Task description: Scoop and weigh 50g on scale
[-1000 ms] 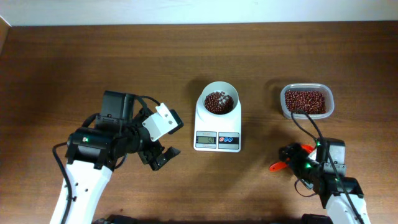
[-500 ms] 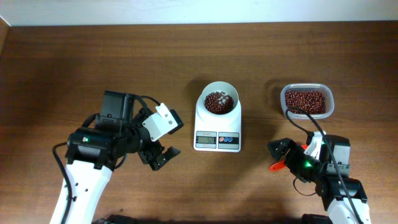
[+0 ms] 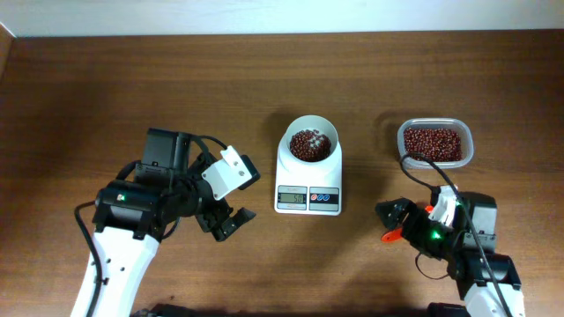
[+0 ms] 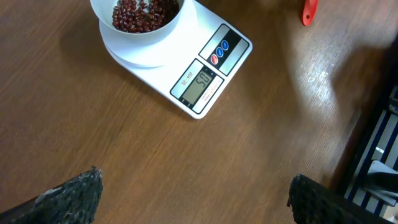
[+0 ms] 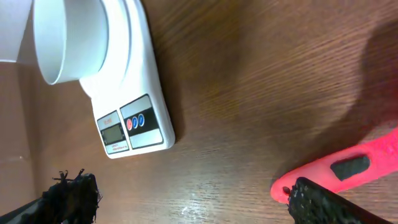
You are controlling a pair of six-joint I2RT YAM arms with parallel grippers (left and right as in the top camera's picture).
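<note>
Well, on the wooden table (image 3: 106, 79) the scale (image 3: 307, 176) sits ahead of and between both grippers. The clear tub (image 3: 434, 143) stands ahead of the right gripper (image 3: 394, 220), whose jaws gape wide, with the red scoop (image 5: 336, 171) lying loose beside one finger. The left gripper (image 3: 231, 222) hangs spread and empty. The beans (image 3: 310, 146) cover the bottom of the scale's bowl. Its display (image 4: 200, 84) seems to read fifty, so I'd judge scooping done; next comes only confirming that reading.

White-shelled arms (image 3: 113, 264) with black joints (image 3: 132, 204), looping black cables (image 3: 441, 180), green indicator lights (image 3: 433, 234)
</note>
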